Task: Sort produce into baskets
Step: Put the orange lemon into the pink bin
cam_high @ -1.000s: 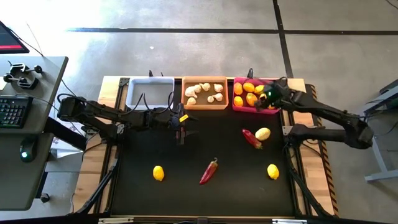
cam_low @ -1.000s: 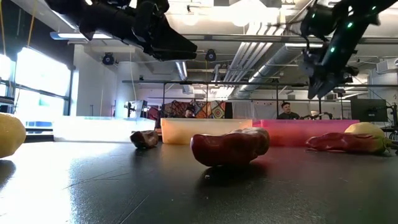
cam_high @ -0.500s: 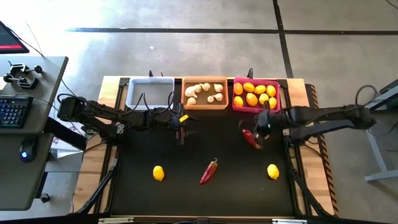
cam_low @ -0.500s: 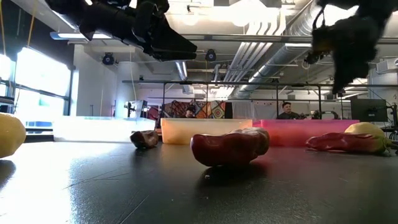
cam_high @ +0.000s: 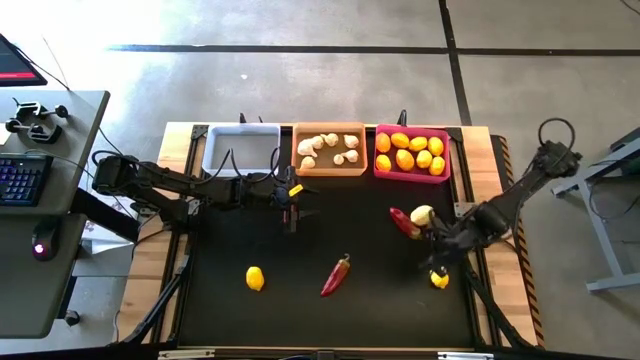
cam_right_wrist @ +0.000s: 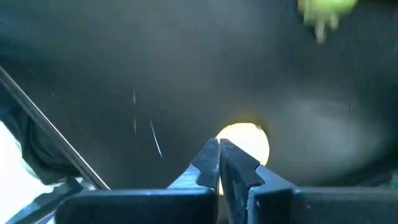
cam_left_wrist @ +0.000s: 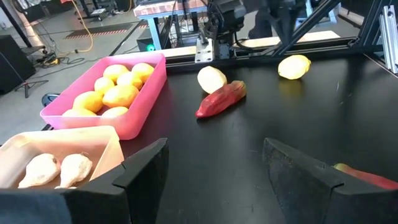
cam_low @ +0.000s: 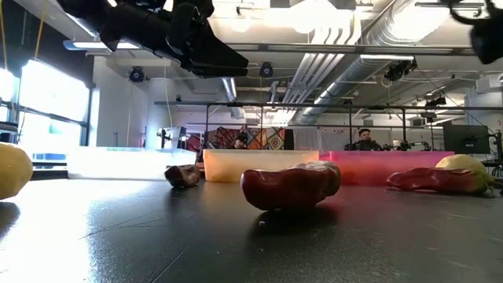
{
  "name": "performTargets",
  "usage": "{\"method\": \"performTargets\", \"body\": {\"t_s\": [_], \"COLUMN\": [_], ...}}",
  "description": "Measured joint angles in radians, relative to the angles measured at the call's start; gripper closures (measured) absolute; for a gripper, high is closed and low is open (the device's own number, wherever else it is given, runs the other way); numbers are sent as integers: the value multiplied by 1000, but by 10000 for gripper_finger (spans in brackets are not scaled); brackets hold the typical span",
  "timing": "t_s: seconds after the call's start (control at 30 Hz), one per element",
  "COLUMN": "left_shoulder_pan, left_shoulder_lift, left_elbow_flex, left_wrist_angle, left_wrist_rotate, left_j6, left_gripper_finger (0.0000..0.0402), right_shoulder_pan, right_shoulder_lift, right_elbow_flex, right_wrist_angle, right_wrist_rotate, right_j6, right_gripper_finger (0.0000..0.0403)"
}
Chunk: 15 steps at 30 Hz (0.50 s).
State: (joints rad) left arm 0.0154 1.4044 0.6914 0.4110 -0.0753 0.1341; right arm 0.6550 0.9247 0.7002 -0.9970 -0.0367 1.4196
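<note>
Three baskets stand in a row along the table's far edge: a white basket (cam_high: pixel 241 148), an orange basket (cam_high: pixel 329 149) with garlic (cam_high: pixel 329 148) in it, and a pink basket (cam_high: pixel 411 153) with lemons (cam_high: pixel 409 152) in it. The white basket shows nothing inside.

Loose produce lies on the black table (cam_high: pixel 330 240). One lemon (cam_high: pixel 255 278) sits near the front left, a chili (cam_high: pixel 336 275) near the front middle, and a second chili (cam_high: pixel 404 222) on the right, touching a pale lemon (cam_high: pixel 422 214). Another lemon (cam_high: pixel 439 278) lies at the front right.

Over that front-right lemon hangs the right gripper (cam_high: pixel 438 262), its fingers (cam_right_wrist: pixel 219 163) pressed together with nothing between them. In the right wrist view the lemon (cam_right_wrist: pixel 244 140) shows just past the closed tips.

Holding over the table just in front of the gap between the white and orange baskets, the left gripper (cam_high: pixel 292 196) has its fingers (cam_left_wrist: pixel 144 171) spread apart and empty. Its wrist view looks across the garlic (cam_left_wrist: pixel 57 168) and the pink basket (cam_left_wrist: pixel 140 102) toward the chili (cam_left_wrist: pixel 220 99) and pale lemon (cam_left_wrist: pixel 212 79).

In the low view the left arm (cam_low: pixel 157 35) hangs above the table, with the middle chili (cam_low: pixel 291 185) lying nearest the camera.
</note>
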Motion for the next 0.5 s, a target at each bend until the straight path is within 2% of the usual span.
{"method": "performTargets", "body": {"t_s": [0.23, 0.5], "left_shoulder_pan": [0, 0], "left_shoulder_lift": [0, 0], "left_elbow_flex": [0, 0], "left_wrist_angle": [0, 0], "left_wrist_rotate": [0, 0], "left_j6": [-1, -2], "left_gripper_finger": [154, 154], "right_shoulder_pan": [124, 147], "right_shoulder_lift": [99, 168], "right_elbow_flex": [0, 0], "right_wrist_angle": [2, 14], "right_wrist_rotate": [-80, -122], "right_j6": [182, 248], "right_gripper_finger": [403, 402]}}
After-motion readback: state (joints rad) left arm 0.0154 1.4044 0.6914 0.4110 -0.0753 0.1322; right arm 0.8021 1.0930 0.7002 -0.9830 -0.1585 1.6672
